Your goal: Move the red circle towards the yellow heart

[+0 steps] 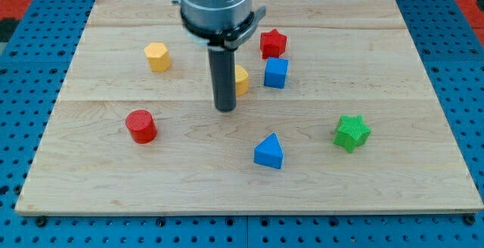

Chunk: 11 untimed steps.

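Observation:
The red circle (141,125) is a short cylinder at the board's left, below centre. The yellow heart (241,80) sits near the board's middle, mostly hidden behind my rod. My tip (225,109) rests on the board just below and left of the yellow heart, well to the right of the red circle and slightly higher in the view. The rod hangs from the grey arm body at the view's top.
A yellow hexagon (157,56) lies at upper left. A red star (273,43) and a blue cube (276,72) sit right of the rod. A blue triangle (269,151) lies below centre, a green star (352,132) at right. The wooden board (91,180) sits on a blue perforated table.

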### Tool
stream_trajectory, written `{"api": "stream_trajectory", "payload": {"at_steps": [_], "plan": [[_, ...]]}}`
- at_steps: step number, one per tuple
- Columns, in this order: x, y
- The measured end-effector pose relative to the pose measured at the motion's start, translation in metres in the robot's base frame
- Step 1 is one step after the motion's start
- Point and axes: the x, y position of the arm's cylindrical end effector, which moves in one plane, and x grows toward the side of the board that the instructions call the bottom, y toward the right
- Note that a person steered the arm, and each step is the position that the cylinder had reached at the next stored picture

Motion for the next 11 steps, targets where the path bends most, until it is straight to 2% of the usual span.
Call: {"api": "stream_trajectory", "payload": {"at_steps": [1,2,3,5,7,8,10,11], "plan": [[-0.023,0.017],[-0.023,0.018],[-0.029,0.043],[-0.027,-0.017],[-0.012,-0.155],[-0.005,-0.19],[0.009,-0.196],[0.037,-0.201]]}}
